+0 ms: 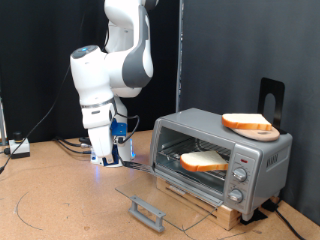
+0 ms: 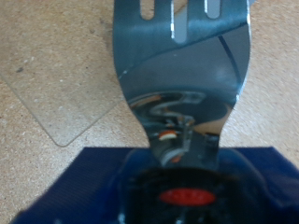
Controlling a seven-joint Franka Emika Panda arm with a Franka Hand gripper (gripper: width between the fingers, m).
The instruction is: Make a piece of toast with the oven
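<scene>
The toaster oven (image 1: 222, 155) stands on a wooden board at the exterior view's right, and everything else sits around it. Nearest the camera, its glass door (image 1: 165, 196) lies folded flat open on the desk (image 1: 60, 200), the grey bar handle (image 1: 146, 211) at its front edge. Inside the oven cavity a piece of toast (image 1: 203, 160), pale-faced with a golden crust, rests on the wire rack. On the oven's roof lies another pale slice with a golden crust, on a round orange-brown board (image 1: 249, 124). Left of the oven, just beside its door, the gripper (image 1: 105, 152) hangs low over the desk. The jaws are half open, closed on the handle of a utensil; the wrist view is blocked by a shiny metal plate (image 2: 182, 75), perhaps a spatula blade.
</scene>
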